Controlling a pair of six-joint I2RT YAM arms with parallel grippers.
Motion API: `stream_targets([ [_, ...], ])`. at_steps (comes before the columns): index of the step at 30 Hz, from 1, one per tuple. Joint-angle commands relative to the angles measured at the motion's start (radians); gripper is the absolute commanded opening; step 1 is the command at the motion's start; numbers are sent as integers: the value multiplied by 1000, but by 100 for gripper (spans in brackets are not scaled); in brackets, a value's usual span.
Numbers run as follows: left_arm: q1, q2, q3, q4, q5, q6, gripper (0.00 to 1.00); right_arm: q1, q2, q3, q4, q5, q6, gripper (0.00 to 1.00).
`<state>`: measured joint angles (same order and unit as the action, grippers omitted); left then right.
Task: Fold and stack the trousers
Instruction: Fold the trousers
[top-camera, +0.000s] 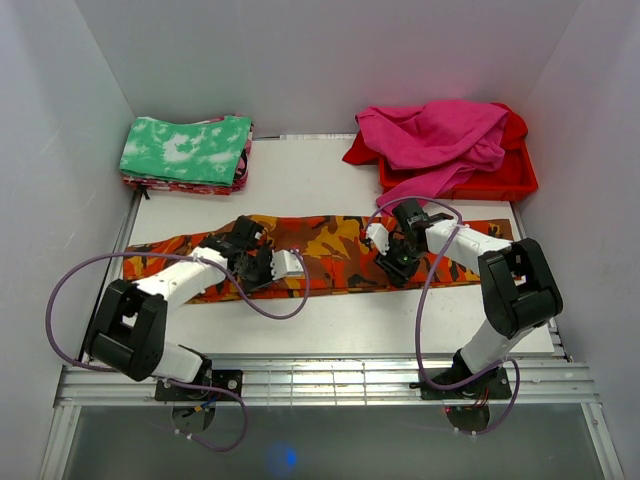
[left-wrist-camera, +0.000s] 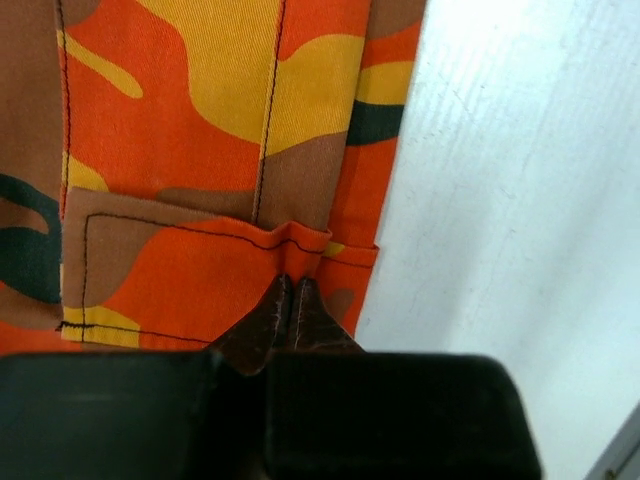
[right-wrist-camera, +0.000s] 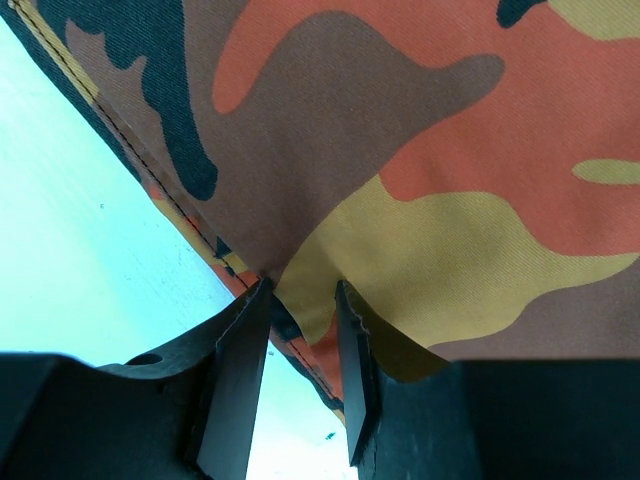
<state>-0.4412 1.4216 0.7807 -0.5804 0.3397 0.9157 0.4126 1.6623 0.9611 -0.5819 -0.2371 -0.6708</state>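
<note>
The trousers (top-camera: 330, 250) lie as one long camouflage strip across the middle of the table. My left gripper (top-camera: 256, 264) is down on their left half. In the left wrist view its fingertips (left-wrist-camera: 278, 305) are pressed together at a pocket flap of the trousers (left-wrist-camera: 200, 130), whose edge puckers there, close to the cloth's right edge. My right gripper (top-camera: 397, 262) is down on the right half. In the right wrist view the right gripper (right-wrist-camera: 300, 320) has its jaws apart, with the hem of the trousers (right-wrist-camera: 450, 150) running between them and the right finger (right-wrist-camera: 355, 360) on top of the cloth.
A stack of folded cloth with a green-and-white piece (top-camera: 187, 150) on top sits at the back left. At the back right is a red tray (top-camera: 505, 185) holding a magenta garment (top-camera: 440, 135). White walls close in the white table (top-camera: 330, 180) on three sides.
</note>
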Motion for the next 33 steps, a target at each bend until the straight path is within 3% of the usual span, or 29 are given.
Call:
stream_targets([
  [1,-1,-84,41,-130,33,9,0,-8,97,-55,47,64,-13,39],
  [10,-1,-130,69,-349,101,94,0,-9,113,-39,40,82,2,38],
  [13,-1,-66,29,-319,72,80,0,-9,111,-39,37,87,4,38],
  [21,15,112,-63,-47,-80,-15,1,-40,83,-79,16,131,-27,38],
  [23,25,111,-64,-35,-82,-29,9,-58,77,-111,11,143,-42,38],
  [27,30,-22,-40,-104,4,-40,41,-78,65,-169,13,186,-79,37],
  [31,42,-163,43,-159,51,-156,56,-92,39,-220,4,203,-102,36],
  [33,85,-185,78,-167,39,-214,59,-92,16,-245,-12,206,-115,33],
])
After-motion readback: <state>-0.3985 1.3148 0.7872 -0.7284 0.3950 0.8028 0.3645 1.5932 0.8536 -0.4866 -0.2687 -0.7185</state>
